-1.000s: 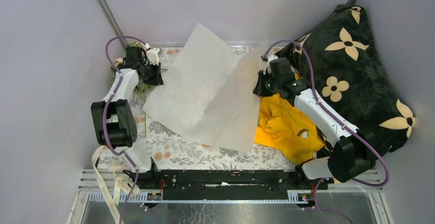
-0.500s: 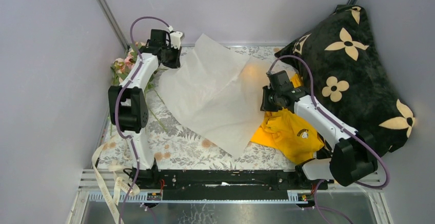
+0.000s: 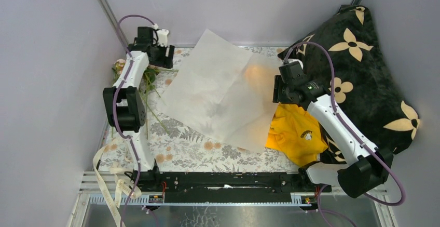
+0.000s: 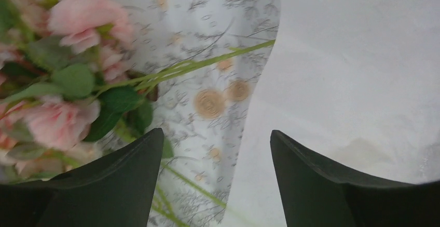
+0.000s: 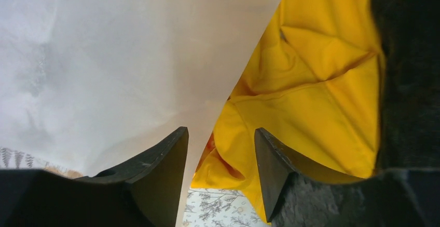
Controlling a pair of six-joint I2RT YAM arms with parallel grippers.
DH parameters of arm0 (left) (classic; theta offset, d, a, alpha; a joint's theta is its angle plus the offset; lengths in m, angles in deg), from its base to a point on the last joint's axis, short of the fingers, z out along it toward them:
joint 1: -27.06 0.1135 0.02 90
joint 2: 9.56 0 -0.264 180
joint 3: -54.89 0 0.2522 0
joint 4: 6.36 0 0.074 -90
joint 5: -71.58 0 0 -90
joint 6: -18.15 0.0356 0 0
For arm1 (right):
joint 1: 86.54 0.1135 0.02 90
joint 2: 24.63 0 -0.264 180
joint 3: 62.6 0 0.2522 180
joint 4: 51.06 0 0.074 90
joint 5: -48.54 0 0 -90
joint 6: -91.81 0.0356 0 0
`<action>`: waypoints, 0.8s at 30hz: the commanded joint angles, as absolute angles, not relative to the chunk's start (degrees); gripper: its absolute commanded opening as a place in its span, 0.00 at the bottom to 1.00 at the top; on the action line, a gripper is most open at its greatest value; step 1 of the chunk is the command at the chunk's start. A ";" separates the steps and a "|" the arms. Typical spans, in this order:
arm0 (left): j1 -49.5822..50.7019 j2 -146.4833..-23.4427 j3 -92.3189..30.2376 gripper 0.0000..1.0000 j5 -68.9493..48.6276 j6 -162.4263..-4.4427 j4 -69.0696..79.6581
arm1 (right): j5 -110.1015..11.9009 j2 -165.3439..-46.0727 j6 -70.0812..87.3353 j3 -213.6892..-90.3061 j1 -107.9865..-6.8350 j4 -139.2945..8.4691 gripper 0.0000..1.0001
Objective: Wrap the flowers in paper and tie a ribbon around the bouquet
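The paper, a large translucent white sheet, lies spread on the flowered tablecloth; it also fills the right of the left wrist view and the upper left of the right wrist view. The flowers, pink blooms with green stems, lie at the table's far left, clear in the left wrist view. My left gripper hovers open over the paper's left edge, holding nothing. My right gripper stands open at the paper's right edge, gripping nothing. The ribbon hangs off the near left corner.
A yellow garment lies crumpled under the paper's right corner. A big black pillow with cream flower shapes fills the right side. Grey walls close in the left, back and right; the arms' base rail runs along the near edge.
Both grippers, shut on the paper's edges before, have opened and let go. The sheet has settled flatter on the table. The right arm has drawn back to the right.
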State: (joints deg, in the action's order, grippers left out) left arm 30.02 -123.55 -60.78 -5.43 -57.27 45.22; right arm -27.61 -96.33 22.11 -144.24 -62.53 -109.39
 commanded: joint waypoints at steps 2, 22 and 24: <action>37.07 -117.32 -57.93 0.83 -4.88 -58.81 48.70 | -19.56 -99.90 19.76 -150.74 -60.76 -114.09 0.61; 49.96 -124.38 -40.68 0.54 -11.48 -85.48 30.95 | -40.56 -119.26 15.39 -148.47 -47.80 -83.79 0.56; 49.89 -126.51 -41.84 0.50 -10.70 -86.38 30.72 | -40.62 -119.56 15.89 -147.48 -47.79 -82.99 0.55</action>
